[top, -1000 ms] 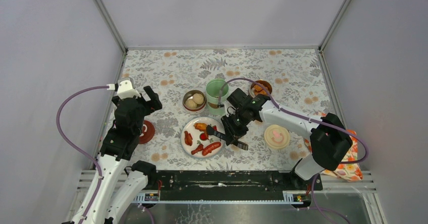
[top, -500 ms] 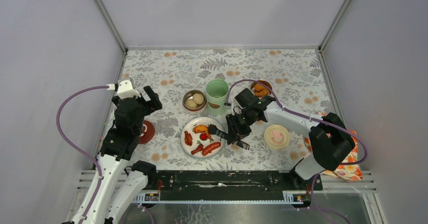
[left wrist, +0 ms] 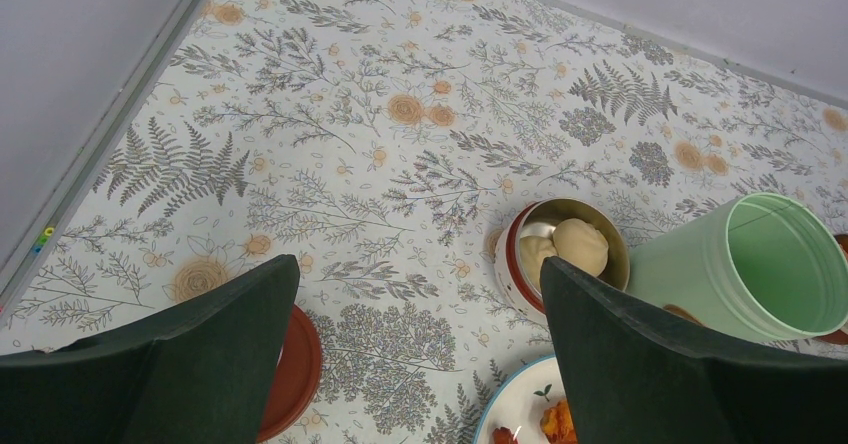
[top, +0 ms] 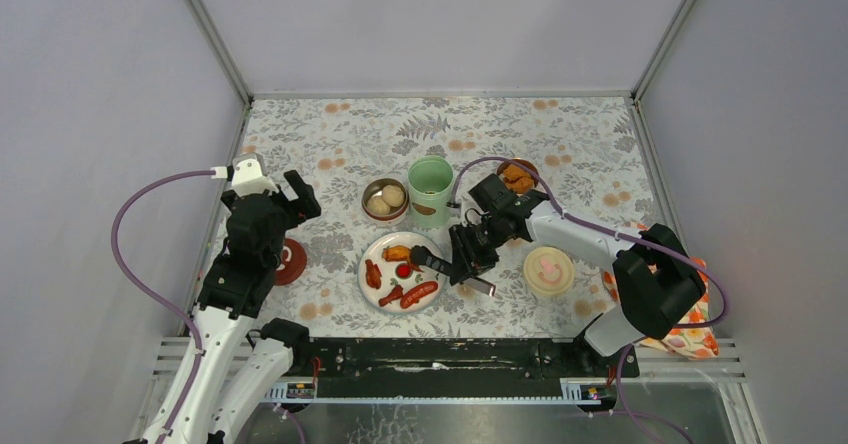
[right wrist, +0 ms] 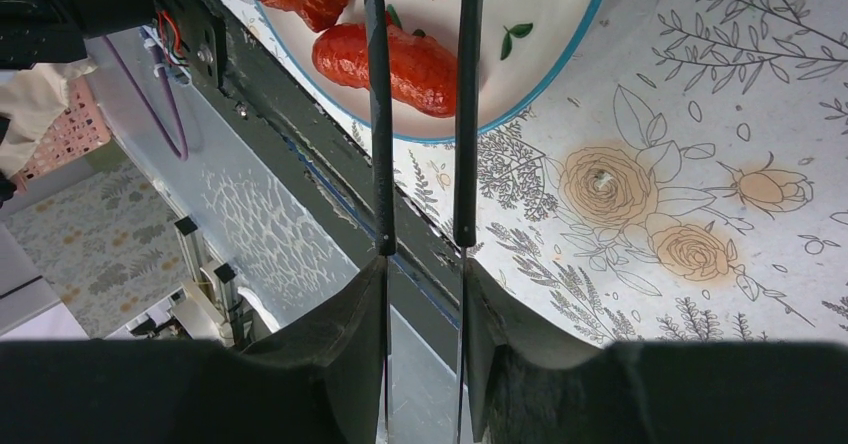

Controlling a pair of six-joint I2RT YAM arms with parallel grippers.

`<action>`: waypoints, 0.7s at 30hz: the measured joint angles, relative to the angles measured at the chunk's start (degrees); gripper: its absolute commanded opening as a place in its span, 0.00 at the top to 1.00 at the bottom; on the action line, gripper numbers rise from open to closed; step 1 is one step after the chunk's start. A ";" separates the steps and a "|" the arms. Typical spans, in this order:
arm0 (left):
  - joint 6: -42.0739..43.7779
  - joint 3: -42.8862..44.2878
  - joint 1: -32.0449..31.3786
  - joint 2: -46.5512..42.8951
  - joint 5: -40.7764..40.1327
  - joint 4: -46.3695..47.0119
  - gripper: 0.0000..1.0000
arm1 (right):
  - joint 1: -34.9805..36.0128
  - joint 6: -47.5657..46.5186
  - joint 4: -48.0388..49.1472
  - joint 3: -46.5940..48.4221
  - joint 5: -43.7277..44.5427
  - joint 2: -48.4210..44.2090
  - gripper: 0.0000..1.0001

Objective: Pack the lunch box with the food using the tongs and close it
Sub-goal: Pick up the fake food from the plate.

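Note:
The tongs (right wrist: 378, 114) run up between my right gripper's (right wrist: 425, 274) fingers, which are shut on their two slim arms. Their tips reach over the white plate (right wrist: 545, 54), above its orange chunk. From above, my right gripper (top: 470, 254) hangs at the plate's (top: 364, 274) right edge. The plate holds sausages (top: 418, 294) and an orange chunk (top: 397, 253). Behind it stand the open mint-green jar (top: 430, 192), a steel bowl of pale balls (top: 385, 200) and a bowl of orange chunks (top: 518, 176). My left gripper (top: 285, 199) hovers open and empty at the left.
A dark-red lid (top: 290, 262) lies below my left gripper and a cream lid (top: 548, 270) lies right of the plate. A flowered cloth (top: 690, 334) sits at the near right corner. The left wrist view shows the ball bowl (left wrist: 565, 249) and jar (left wrist: 760, 264).
My right arm has drawn back from the jar, which now shows whole, and sits a little further right. The tongs' arms have spread slightly. The left arm has not moved.

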 measured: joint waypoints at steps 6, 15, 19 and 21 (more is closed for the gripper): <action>0.00 0.00 0.11 0.00 0.00 0.00 0.01 | -0.02 -0.02 1.01 0.00 -1.36 0.15 0.62; 0.00 0.00 0.20 0.00 0.02 0.00 0.02 | -0.07 0.09 2.08 -0.04 -2.16 1.84 0.60; 0.00 0.00 0.20 -0.07 0.00 0.00 0.02 | -0.07 0.15 2.62 -0.42 -2.32 1.86 0.60; 0.00 0.00 0.20 -0.17 0.00 0.00 0.01 | -0.07 0.42 2.91 -0.61 -2.51 1.86 0.60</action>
